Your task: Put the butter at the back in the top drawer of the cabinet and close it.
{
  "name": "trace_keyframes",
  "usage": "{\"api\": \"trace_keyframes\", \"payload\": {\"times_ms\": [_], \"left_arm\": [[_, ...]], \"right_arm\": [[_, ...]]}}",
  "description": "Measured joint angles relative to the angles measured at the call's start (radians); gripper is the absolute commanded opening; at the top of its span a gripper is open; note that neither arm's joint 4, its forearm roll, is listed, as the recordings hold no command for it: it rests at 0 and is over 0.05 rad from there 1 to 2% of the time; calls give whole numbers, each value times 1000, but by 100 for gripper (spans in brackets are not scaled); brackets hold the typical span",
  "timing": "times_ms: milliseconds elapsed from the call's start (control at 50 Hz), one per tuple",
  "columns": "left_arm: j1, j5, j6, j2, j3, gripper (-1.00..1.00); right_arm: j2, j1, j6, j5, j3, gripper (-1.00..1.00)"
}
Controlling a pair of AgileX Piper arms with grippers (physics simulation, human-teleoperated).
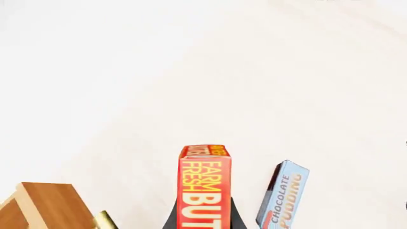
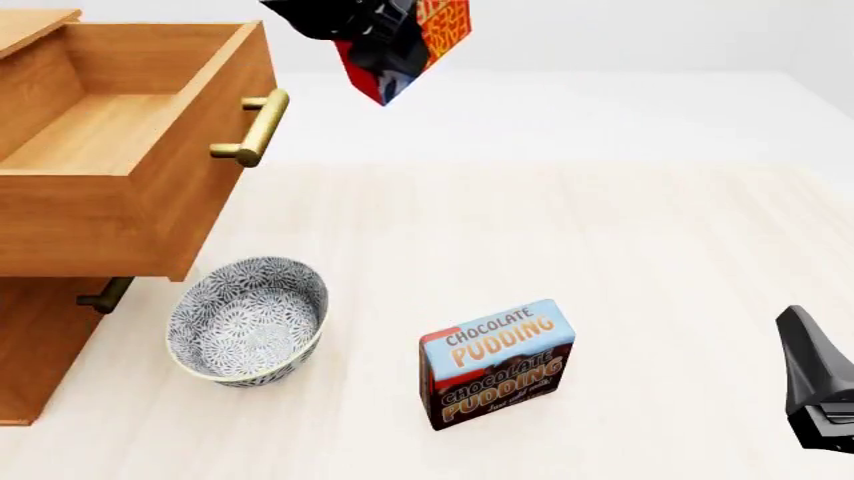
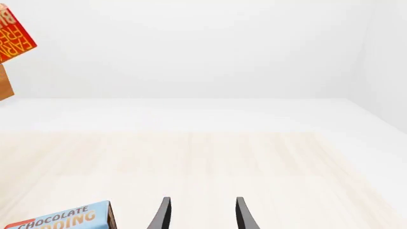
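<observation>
Clamping the butter (image 2: 434, 35) in midair, the left gripper (image 2: 387, 45) hangs beside the open top drawer (image 2: 134, 190); the right gripper (image 3: 200, 214) gapes empty.

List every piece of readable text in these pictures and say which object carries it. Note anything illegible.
"FARM FRESH BUT", cut off by the frame edge: on the butter, held in the left tool.
"CHOCOLATE PUDDING", printed twice: on the top and front of the pudding box.
Small line under the front "PUDDING": too small to read.
Butter's end flap text: blurred.
</observation>
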Motion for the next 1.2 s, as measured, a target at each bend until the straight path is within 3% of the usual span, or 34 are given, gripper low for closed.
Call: {"api": "trace_keyframes", "payload": {"times_ms": [400, 960, 1200], "left_arm": [[142, 58, 40, -174, 107, -100], [306, 185, 52, -327, 88, -100], [403, 206, 68, -392, 142, -100]], "right_arm": [[0, 0, 0, 0, 0, 100], [0, 0, 0, 0, 0, 100], [0, 0, 0, 0, 0, 100]]}}
